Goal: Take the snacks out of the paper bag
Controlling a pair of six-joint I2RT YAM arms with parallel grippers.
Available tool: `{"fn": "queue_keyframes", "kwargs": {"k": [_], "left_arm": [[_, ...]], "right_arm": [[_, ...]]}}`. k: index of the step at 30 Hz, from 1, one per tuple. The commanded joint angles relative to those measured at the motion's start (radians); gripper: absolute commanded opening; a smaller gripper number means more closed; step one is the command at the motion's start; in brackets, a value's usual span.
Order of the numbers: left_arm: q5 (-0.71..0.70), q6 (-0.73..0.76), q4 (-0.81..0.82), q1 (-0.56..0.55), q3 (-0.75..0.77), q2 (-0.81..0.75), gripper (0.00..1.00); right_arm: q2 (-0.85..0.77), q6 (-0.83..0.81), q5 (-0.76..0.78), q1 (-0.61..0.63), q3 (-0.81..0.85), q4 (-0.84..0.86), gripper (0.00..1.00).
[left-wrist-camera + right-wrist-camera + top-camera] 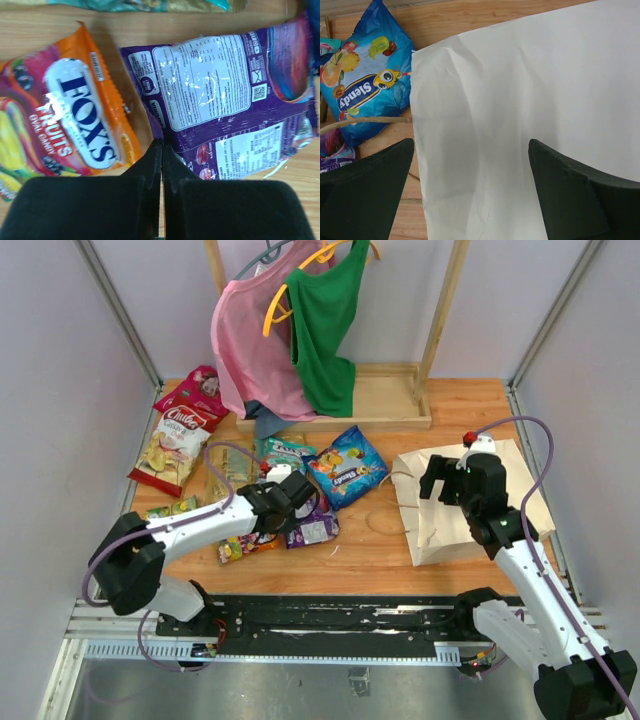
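The cream paper bag (440, 532) (545, 75) lies flat at the right of the table. My right gripper (445, 485) (471, 145) hovers over it, open, with nothing between its fingers. The snacks lie spread over the left half: a red packet (195, 390), a red-and-white one (175, 445), a teal one (285, 452), a blue one (347, 465) (365, 90), an orange one (245, 545) (65, 115) and a purple one (315, 530) (225, 100). My left gripper (297, 502) (162, 146) is low over them, shut, its tips pinching the purple packet's near corner.
A wooden clothes rack (390, 390) stands at the back, with a pink garment (250, 350) and a green one (325, 325) on hangers. The bag's twisted handle (365, 120) trails towards the blue packet. Grey walls close in both sides.
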Motion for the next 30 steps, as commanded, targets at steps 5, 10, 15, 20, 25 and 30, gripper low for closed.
{"fn": "queue_keyframes", "kwargs": {"k": [5,10,15,20,25,30], "left_arm": [[0.103,0.087,0.131,-0.043,0.074,0.163,0.01],[0.136,0.11,0.147,-0.051,0.105,0.221,0.01],[0.113,0.113,0.127,-0.056,0.118,0.221,0.01],[0.001,0.079,0.051,-0.055,0.115,0.112,0.0],[-0.105,0.066,-0.079,0.004,0.138,-0.055,0.01],[-0.185,0.102,-0.191,0.073,0.147,-0.213,0.01]], "right_arm": [[-0.005,0.007,-0.016,-0.011,-0.014,0.0,0.98],[0.0,0.007,-0.022,-0.011,-0.012,0.002,0.98],[-0.002,0.005,-0.027,-0.011,-0.015,0.003,0.98],[0.003,0.006,-0.04,-0.01,-0.018,0.01,0.98],[0.004,0.005,-0.046,-0.01,-0.019,0.012,0.98],[-0.001,0.009,-0.051,-0.011,-0.025,0.013,0.98]]}}
